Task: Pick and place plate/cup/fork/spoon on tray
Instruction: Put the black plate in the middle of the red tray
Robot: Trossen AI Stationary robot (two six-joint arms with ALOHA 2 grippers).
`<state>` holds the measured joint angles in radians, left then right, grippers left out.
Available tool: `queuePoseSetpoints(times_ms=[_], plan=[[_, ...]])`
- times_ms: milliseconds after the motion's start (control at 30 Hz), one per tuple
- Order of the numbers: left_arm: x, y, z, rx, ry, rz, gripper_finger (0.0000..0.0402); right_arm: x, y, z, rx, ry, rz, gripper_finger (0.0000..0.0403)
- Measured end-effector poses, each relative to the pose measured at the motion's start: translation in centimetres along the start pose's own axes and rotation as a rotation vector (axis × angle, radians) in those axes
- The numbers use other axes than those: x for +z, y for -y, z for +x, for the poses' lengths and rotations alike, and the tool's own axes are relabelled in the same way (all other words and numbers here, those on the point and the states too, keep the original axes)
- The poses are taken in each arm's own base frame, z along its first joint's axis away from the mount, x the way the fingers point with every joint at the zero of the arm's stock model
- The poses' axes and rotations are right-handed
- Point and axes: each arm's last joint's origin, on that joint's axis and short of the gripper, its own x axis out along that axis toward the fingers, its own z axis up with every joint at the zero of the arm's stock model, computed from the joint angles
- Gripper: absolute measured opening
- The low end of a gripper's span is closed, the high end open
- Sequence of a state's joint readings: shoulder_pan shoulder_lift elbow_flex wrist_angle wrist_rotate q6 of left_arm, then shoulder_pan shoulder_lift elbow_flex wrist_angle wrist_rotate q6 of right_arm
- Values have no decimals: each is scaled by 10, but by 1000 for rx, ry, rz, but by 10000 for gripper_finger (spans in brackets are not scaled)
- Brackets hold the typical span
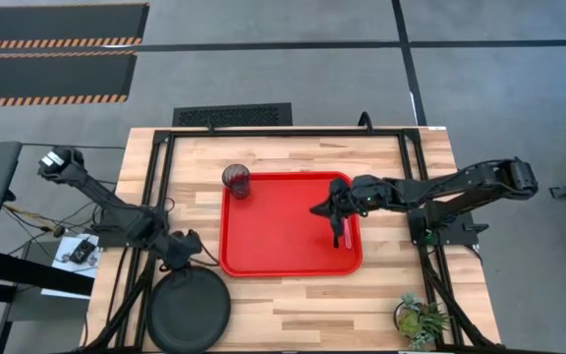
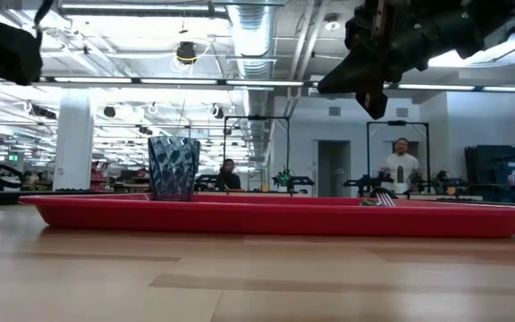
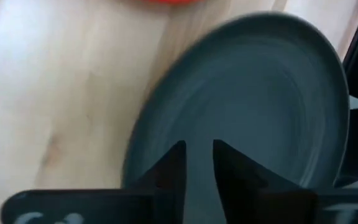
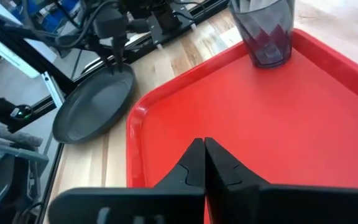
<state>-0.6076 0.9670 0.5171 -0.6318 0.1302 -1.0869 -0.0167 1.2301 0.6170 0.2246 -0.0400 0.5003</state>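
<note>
The black plate (image 1: 188, 313) lies on the wooden table near its front left, beside the red tray (image 1: 263, 236). My left gripper (image 1: 189, 258) is at the plate's far rim, its fingers a narrow gap apart. The dark cup (image 1: 236, 181) stands upright in the tray's far left corner. The red-handled fork (image 1: 347, 234) lies flat on the tray near its right rim. My right gripper (image 1: 324, 209) is shut and empty, hovering above the tray's right part beside the fork. No spoon shows in any view. My left gripper is slightly open at the plate's far rim (image 4: 113, 70), coming from above and slanting down from the far side. In the left wrist view the fingers (image 3: 169, 171) stand apart over the plate's inside and grip nothing. The plate's near part rests on the table.
A small potted plant (image 1: 421, 320) stands at the table's near right corner. Black frame rails (image 1: 161, 187) run along the table's left, far and right sides. Bare red tray floor lies between the cup and the fork.
</note>
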Motion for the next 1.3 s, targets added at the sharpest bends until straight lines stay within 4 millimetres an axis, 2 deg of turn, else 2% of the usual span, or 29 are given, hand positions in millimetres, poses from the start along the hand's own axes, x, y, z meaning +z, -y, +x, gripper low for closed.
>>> queuePoseSetpoints(times_ms=[300,733,1033,1300], plan=[[-9,3,1,8,-34,-36,118,1,2,0,1,0,3,10],[-10,2,1,15,-53,-47,123,1,2,0,4,-1,0,10],[-9,1,1,19,-40,26,125,1,2,0,2,-5,0,11],[-3,-2,0,33,-12,86,160,1,2,0,2,-5,1,11]])
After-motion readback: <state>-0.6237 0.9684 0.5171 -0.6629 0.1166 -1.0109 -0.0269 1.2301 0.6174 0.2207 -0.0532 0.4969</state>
